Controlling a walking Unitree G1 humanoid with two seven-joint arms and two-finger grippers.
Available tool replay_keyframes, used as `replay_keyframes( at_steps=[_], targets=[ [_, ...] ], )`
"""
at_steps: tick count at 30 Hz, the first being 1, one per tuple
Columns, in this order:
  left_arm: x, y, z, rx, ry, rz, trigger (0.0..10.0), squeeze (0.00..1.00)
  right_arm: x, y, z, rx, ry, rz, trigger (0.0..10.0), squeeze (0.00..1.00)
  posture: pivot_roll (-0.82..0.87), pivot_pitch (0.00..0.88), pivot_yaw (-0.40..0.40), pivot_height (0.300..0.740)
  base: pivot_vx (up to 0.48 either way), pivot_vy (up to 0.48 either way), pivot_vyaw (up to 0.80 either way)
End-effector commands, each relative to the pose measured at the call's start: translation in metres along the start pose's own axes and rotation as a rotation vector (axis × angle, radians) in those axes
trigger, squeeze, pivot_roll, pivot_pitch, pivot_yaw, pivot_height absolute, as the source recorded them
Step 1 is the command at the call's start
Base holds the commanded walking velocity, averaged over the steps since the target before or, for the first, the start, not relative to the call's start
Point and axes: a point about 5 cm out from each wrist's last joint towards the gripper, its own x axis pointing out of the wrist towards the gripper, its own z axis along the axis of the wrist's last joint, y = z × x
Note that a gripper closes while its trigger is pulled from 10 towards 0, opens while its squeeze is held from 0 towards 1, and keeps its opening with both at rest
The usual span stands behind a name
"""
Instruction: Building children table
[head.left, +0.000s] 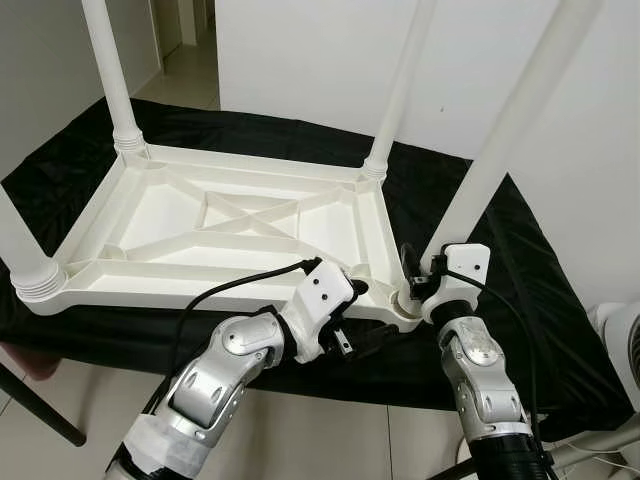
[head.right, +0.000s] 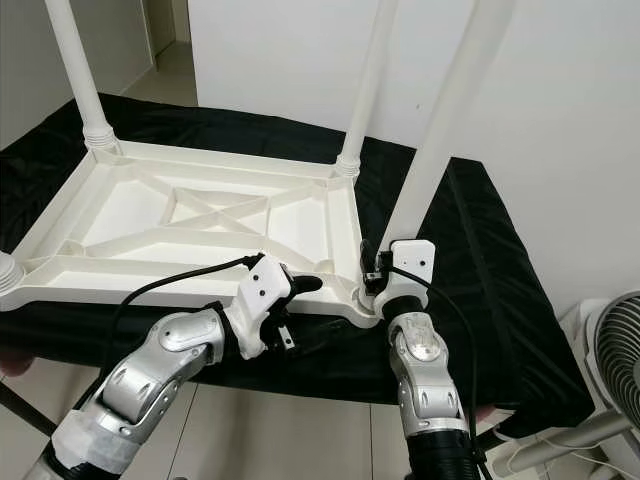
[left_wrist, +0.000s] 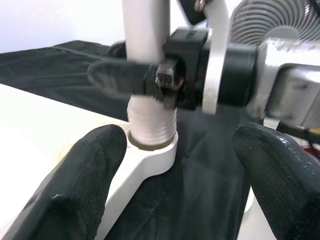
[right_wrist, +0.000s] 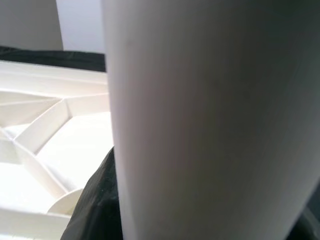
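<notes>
A white plastic children's table lies upside down on a black cloth, its legs pointing up. The near right leg stands in the corner socket, with its threaded end showing just above the socket. My right gripper is shut on this leg just above its base; the leg looms large in the right wrist view. My left gripper is open at the table's front edge, left of that corner. Its fingers point at the socket without touching it.
The other legs stand at the far left, far right and near left corners. The black cloth spreads past the table on the right. A white fan stands on the floor at right. A dark bar slants at lower left.
</notes>
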Motion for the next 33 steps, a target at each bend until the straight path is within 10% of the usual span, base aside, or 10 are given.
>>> replay_keyframes(
  at_steps=[1,22,33],
  targets=[
    [0.0,-0.006,0.003,-0.035,-0.017,-0.085,10.0,0.0,0.002,-0.002,0.001,-0.029,-0.008,0.015,10.0,0.0,-0.01,0.007,-0.11,0.74,0.0,0.0,0.0],
    [-0.005,-0.001,0.007,-0.085,0.004,0.009,10.0,0.0,-0.013,-0.005,-0.036,-0.093,0.102,0.109,10.0,0.0,0.0,0.011,-0.124,0.74,0.0,0.0,0.0],
    [-0.005,-0.003,0.006,-0.081,0.022,0.002,10.0,0.0,-0.017,-0.01,-0.05,0.041,0.136,0.078,10.0,0.0,-0.01,0.002,-0.115,0.74,0.0,0.0,0.0]
  ],
)
